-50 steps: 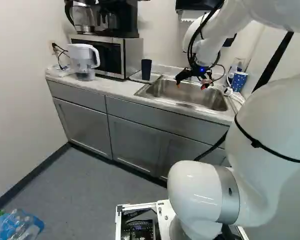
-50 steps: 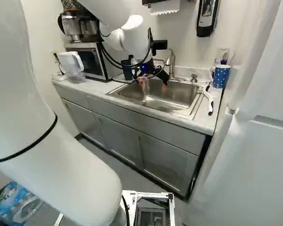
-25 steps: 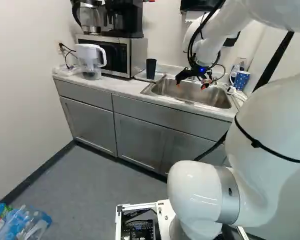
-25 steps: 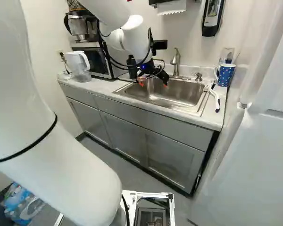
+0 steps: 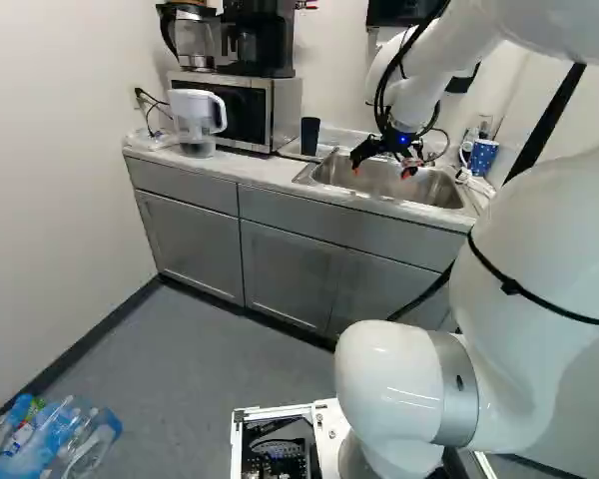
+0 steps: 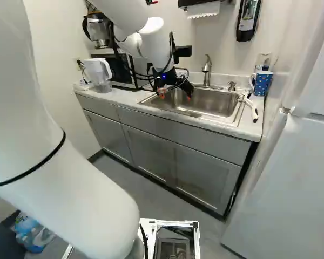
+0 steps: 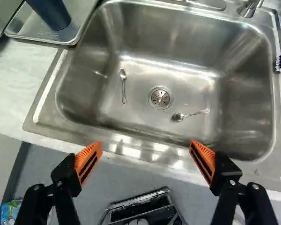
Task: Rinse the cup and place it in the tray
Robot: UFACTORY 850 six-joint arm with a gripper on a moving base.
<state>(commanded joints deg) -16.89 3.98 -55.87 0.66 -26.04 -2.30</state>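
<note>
Hovering near the sink [image 7: 192, 93]: one black gripper [image 5: 381, 173], jaws spread; left of the sink, one dark blue cup [image 7: 54, 14], upright in its metal tray [image 7: 79, 18]; inside, two spoons [image 7: 123, 89]; right, one polka-dot mug [image 6: 263, 82].

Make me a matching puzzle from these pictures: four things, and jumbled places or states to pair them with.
1. Dark cup
2. Spoons
3. Pincer
4. Dotted mug

A. Open, its two fingers wide apart
B. At the right end of the counter in the right base view
C. Standing in the metal tray
D. Lying on the bottom of the sink

Right pairs: 1-C; 2-D; 3-A; 4-B
</note>
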